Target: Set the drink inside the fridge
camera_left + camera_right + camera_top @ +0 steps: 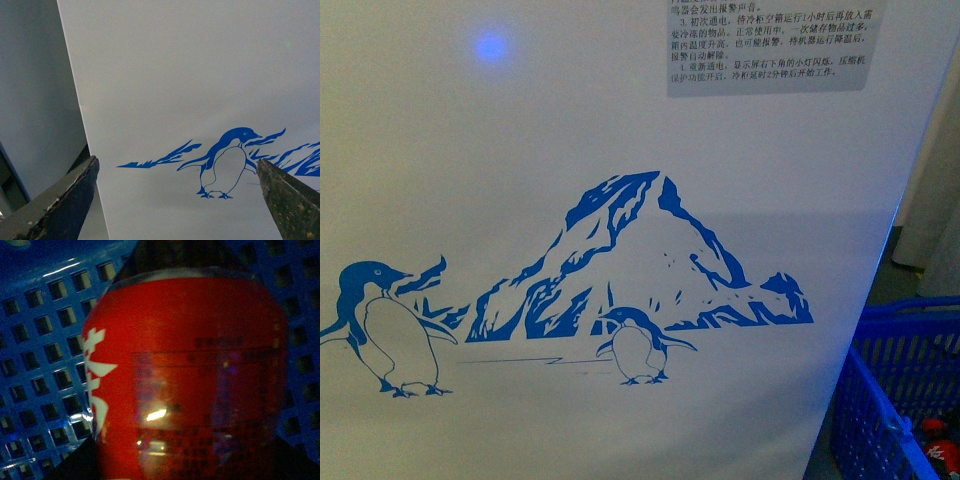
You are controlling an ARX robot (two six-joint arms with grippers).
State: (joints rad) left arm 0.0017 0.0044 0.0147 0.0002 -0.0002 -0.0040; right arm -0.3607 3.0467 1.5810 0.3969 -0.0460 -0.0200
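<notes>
The drink fills the right wrist view, its red label right up against the right fingers. These show only as dark wedges on either side of it, so I cannot tell whether they have closed on it or merely flank it. Behind it is the blue lattice of the crate, so the step in hand looks like the pick-up.

Next comes a firm hold on the label band, a lift straight out of the crate, then a carry up over the fridge. Its top is out of view, so whether it stands open is unknown.

The left fingers are spread wide with nothing between them, and the fridge's smooth white front with its penguin picture is just beyond. The light is dim and bluish.
</notes>
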